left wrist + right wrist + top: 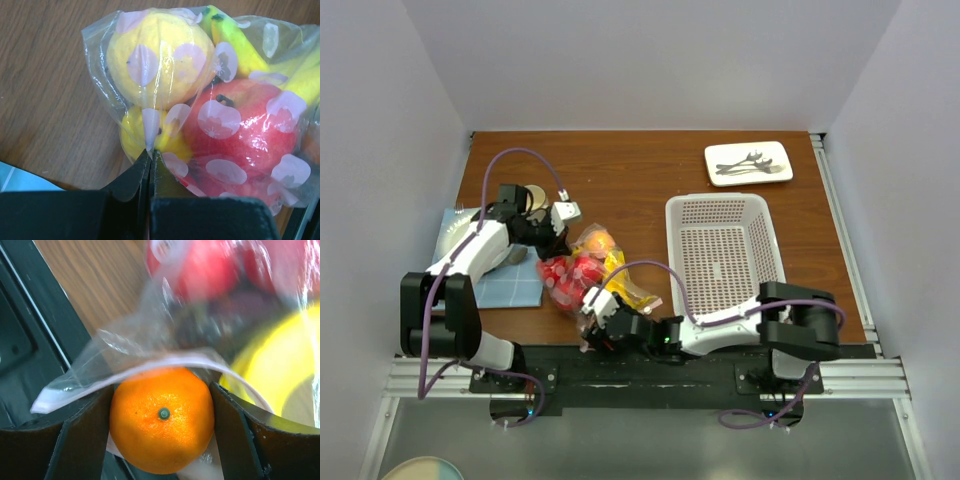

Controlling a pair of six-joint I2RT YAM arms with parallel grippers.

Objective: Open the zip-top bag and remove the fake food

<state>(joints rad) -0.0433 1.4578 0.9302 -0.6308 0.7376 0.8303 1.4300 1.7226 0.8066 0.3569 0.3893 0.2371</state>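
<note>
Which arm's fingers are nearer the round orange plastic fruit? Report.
Right. The right fingers clasp the round orange plastic fruit; the left fingers pinch the far end of the clear zip-top bag.

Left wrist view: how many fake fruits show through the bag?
At least 5: a large yellow fruit at top, a smaller yellow one beneath it, a banana upper right, a red apple right, another red fruit below it; more may be hidden behind.

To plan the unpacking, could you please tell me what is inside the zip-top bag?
The zip-top bag shows a yellow fruit, a banana, several red fruits and a smaller yellow piece. An orange sits at its mouth, in the right end effector. Anything behind is covered.
</note>
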